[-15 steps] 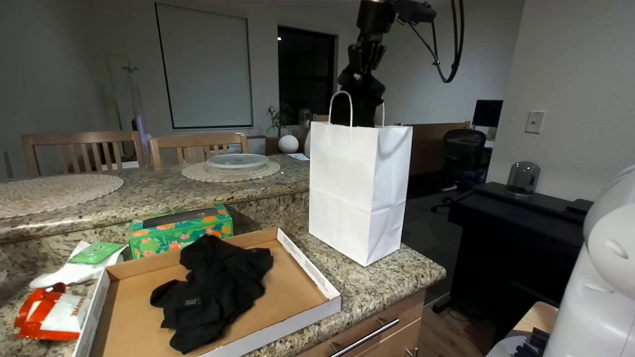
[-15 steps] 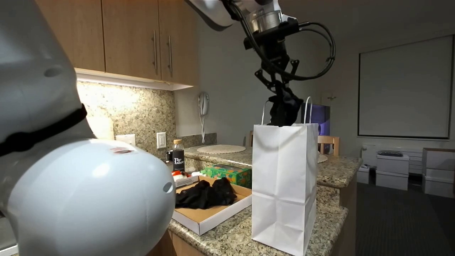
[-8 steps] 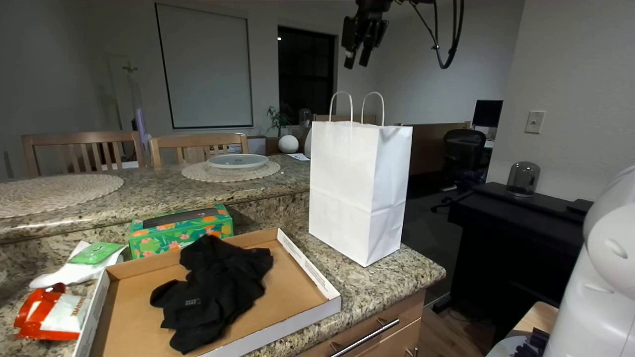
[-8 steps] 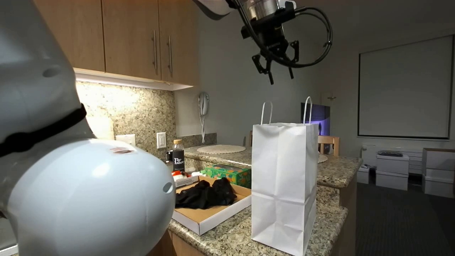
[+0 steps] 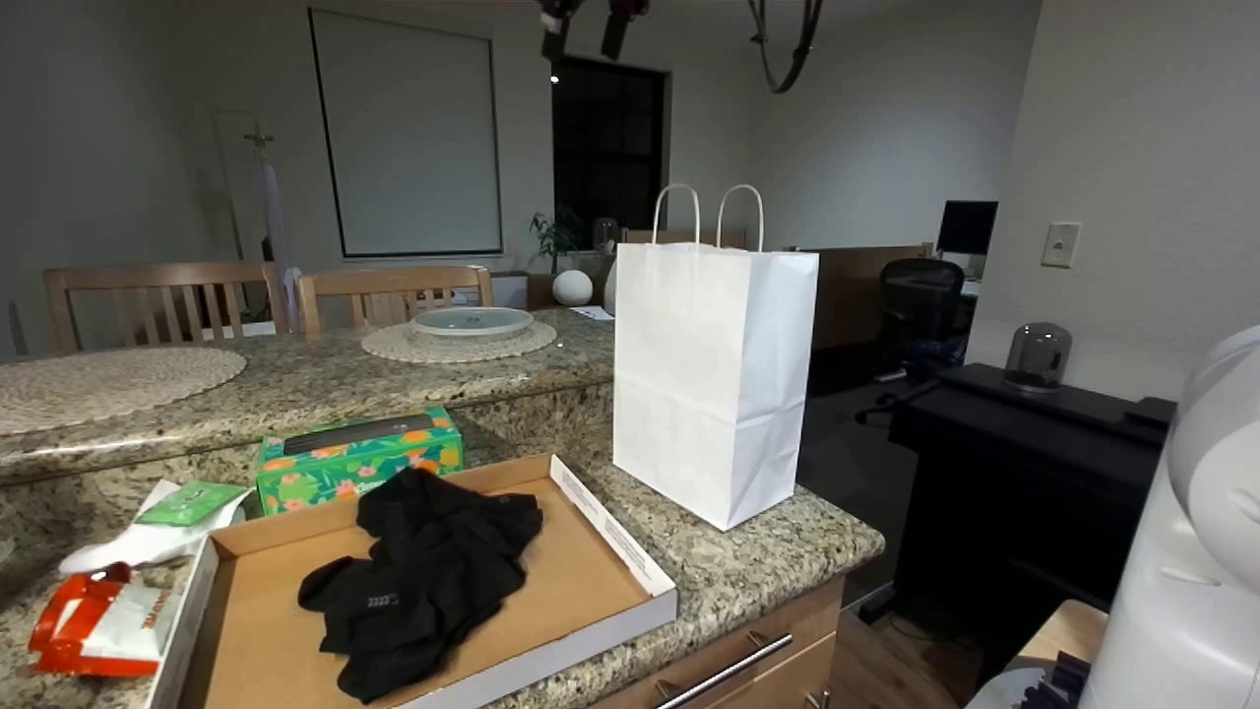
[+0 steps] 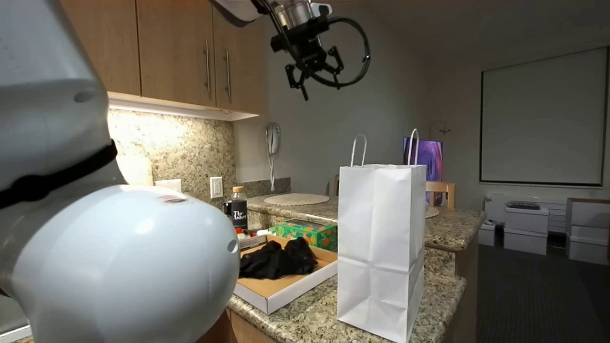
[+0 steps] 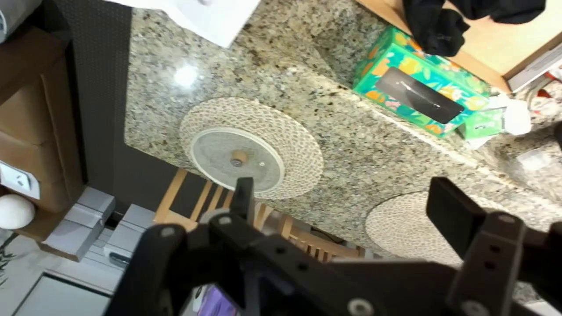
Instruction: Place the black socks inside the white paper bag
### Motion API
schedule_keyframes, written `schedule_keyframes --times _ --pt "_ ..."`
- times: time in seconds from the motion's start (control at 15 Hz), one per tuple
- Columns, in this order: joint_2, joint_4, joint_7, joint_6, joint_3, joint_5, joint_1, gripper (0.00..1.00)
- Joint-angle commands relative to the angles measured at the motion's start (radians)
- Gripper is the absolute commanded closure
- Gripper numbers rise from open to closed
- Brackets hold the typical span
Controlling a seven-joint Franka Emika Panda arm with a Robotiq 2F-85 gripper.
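Black socks [image 5: 433, 581] lie in a crumpled heap in a shallow cardboard tray [image 5: 610, 525]; both exterior views show them, and part of the socks [image 7: 439, 26] is at the upper right of the wrist view. Upright on the counter beside the tray stands the white paper bag [image 6: 376, 247], handles up. Its inside is hidden; only a corner of the bag [image 7: 215, 17] enters the wrist view. My gripper [image 6: 322, 93] hangs high in the air, well above the tray and bag. In the wrist view the gripper [image 7: 342, 186] is wide open, nothing between its fingers.
A green flowered box [image 5: 359, 458] sits behind the tray, and a red-and-white packet [image 5: 103, 625] lies beside it. On the raised counter are woven placemats [image 7: 303, 153] and a glass lid [image 5: 472, 320]. A bottle [image 6: 239, 212] stands farther back.
A second ago the gripper held a black sock bundle at the bag's mouth. It opened, rose and moved sideways toward the tray; the bundle is out of sight. Bag and tray stayed put.
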Motion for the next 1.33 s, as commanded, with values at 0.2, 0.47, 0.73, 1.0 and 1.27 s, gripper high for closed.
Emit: schedule_keyframes --times 0.2,0.47,0.73,1.0,1.27 --pt "0.198 -0.045 0.223 0.196 0.136 0.009 0.065 0.00" --pt "0.360 -0.136 0.405 0.380 0.155 -0.032 0.066 0.00" --pt "0.551 -0.171 0.557 0.556 0.118 -0.144 0.096 0.00" --pt "0.715 -0.141 0.548 0.598 0.068 -0.127 0.162 0.00" --pt "0.801 -0.117 0.457 0.553 0.081 -0.031 0.195 0.00"
